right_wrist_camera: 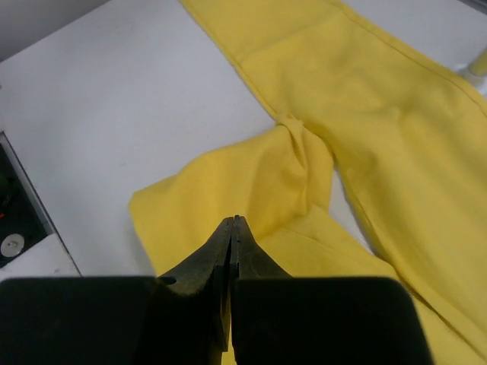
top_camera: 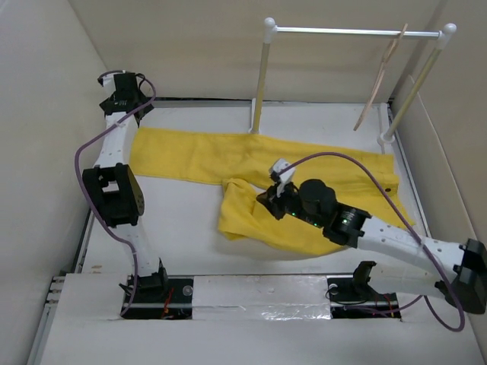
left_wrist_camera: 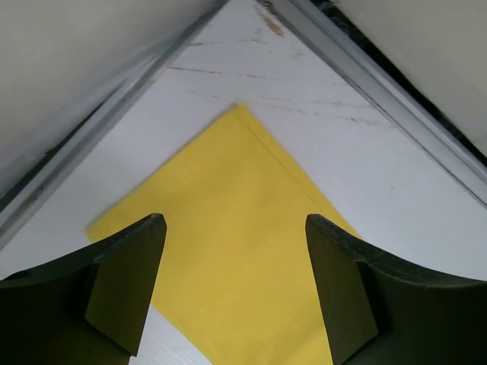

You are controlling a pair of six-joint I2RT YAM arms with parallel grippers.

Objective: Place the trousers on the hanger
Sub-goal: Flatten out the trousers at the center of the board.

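Closest to the arm bases, the right gripper is well above the flat white table. Its two black jaws are pressed tight together. Their tips are in the air above a bunched fold of the bright yellow soft trousers. I cannot tell if a bit of cloth is nipped between them.

The trousers lie on the table, in the middle. One leg is folded back toward the near side in a lumpy heap. The other leg lies long and flat, reaching out to the far left.

Farther away, in the far left corner, the left gripper hangs above the end of that long leg. Its jaws are wide open and hold nothing. The yellow corner of the cloth shows on the table between them.

Farthest of all, at the back right, the slim pale beige hanger hangs tilted on the metal bar of the white-posted rack. It is well apart from the trousers.

I think the arms are getting the trousers ready to lift. No part of them is on the hanger yet. Next, the left gripper should probably drop down and close on the leg end. Both arms need a firm hold before carrying the cloth to the hanger.
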